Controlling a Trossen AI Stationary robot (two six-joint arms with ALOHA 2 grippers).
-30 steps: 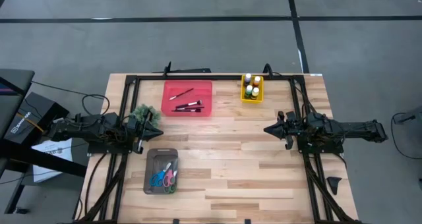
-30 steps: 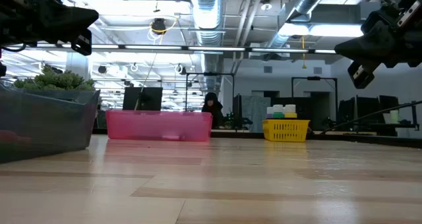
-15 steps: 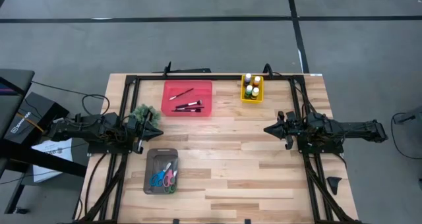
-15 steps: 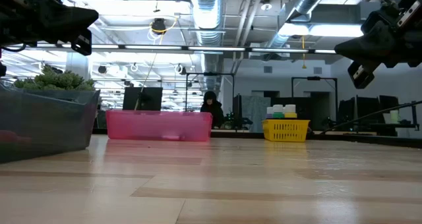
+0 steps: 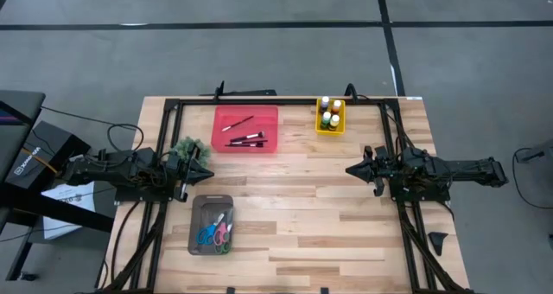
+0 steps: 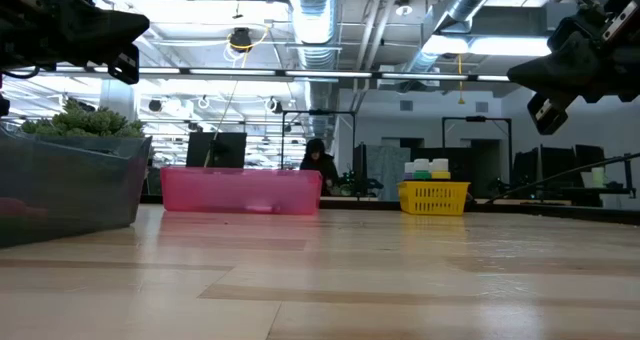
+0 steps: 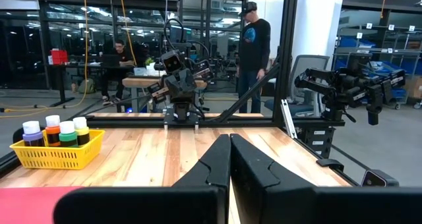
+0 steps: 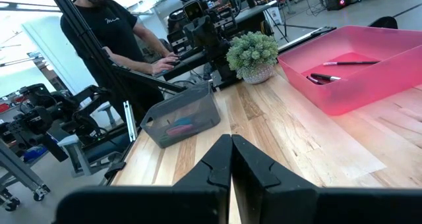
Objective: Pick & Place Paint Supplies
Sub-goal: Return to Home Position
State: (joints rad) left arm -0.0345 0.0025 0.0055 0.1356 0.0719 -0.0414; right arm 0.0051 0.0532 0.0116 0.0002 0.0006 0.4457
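Along the back edge of the pale, plank-built worktop (image 5: 294, 203), toward its right corner, a small yellow basket (image 5: 329, 131) with slotted walls holds the paint bottles (image 5: 328, 114). They are short round pots, upright and packed close, white-capped with purple, orange, green and yellow bodies. Further left along the same edge sits a shallow rectangular red bin (image 5: 263, 117) of translucent plastic. On its floor lie thin dark-handled brushes (image 5: 246, 140), one apart toward the back wall and the others side by side. Near the left edge a fuzzy green plant (image 5: 186, 145) stands in a little pot, just beside the left tool (image 5: 210, 175). That tool hangs above the wood with its two dark, tapered fingers pressed together and nothing between them. Toward the front left corner sits a smoky grey bin (image 5: 197, 214) with rounded corners, holding blue and pink scissors (image 5: 214, 233). Over the right side of the worktop hangs the right tool (image 5: 348, 169), pointing across the middle at the left one, its fingers likewise pressed together and holding nothing.
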